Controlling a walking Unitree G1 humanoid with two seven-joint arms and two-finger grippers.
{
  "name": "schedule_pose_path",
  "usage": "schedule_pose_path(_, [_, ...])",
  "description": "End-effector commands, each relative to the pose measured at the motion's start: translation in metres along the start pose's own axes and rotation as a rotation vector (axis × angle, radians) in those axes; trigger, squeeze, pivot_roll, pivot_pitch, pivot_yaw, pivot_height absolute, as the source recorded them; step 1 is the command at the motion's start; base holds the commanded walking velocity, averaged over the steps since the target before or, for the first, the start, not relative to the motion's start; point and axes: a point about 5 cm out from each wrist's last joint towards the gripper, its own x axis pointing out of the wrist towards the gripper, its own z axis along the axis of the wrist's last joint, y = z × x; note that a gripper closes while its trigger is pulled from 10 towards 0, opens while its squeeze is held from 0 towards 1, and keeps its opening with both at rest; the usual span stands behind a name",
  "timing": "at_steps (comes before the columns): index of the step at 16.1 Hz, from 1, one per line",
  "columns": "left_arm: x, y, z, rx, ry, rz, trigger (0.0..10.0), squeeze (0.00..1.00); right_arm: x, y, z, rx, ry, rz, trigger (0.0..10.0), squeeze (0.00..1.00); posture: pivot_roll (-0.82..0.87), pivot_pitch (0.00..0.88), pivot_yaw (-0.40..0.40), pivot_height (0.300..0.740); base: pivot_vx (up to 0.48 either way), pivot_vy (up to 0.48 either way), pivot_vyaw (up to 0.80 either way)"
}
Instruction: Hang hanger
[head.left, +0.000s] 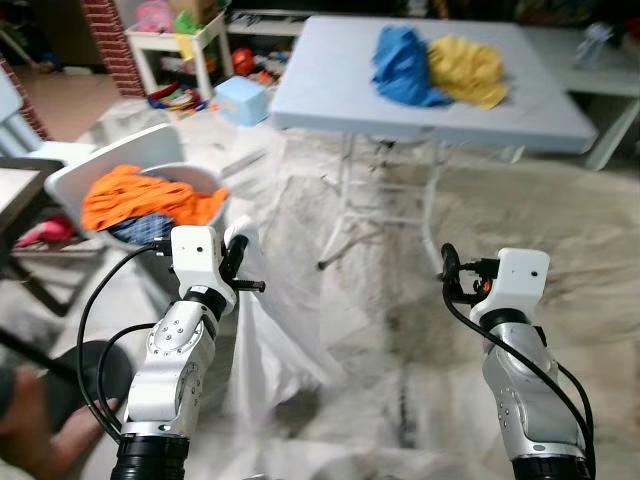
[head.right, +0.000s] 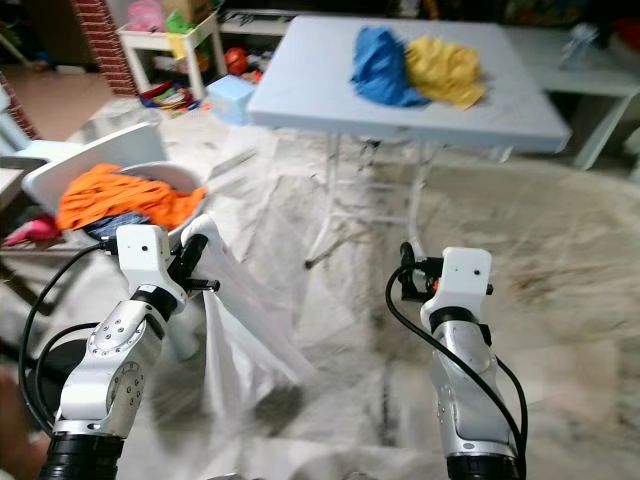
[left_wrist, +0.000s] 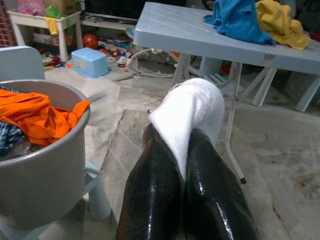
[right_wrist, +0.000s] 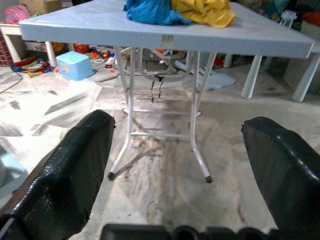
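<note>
The left gripper is clamped on a white cloth, which bunches over its fingertips and hangs down toward the floor in front of the robot. Just beside it on the robot's left stands a grey tub heaped with orange clothes. The right gripper is held out with its jaws wide apart, holding nothing. Ahead stands a folding table carrying a blue garment and a yellow one (touching each other). I cannot make out a hanger.
</note>
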Motion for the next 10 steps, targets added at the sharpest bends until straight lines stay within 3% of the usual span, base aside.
schedule_pose_path(1, [0.0008,-0.008,0.0072,0.005,-0.039,-0.044,10.0,0.0,-0.0023,-0.0065,-0.0012,-0.008,0.004,-0.016,10.0,0.0,-0.05,0.069,0.0,0.74,0.0,0.0,0.0])
schedule_pose_path(7, [-0.0013,-0.0084,0.0081,0.005,-0.054,-0.073,10.0,0.0,-0.0028,-0.0062,-0.0016,-0.006,0.005,-0.014,10.0,0.0,-0.05,0.069,0.0,0.74,0.0,0.0,0.0])
schedule_pose_path(10, [-0.0008,-0.0086,0.0092,-0.001,-0.058,-0.083,10.0,0.0,-0.0021,-0.0054,-0.0011,-0.006,0.004,-0.01,10.0,0.0,-0.05,0.07,0.002,0.74,0.275,0.0,-0.46])
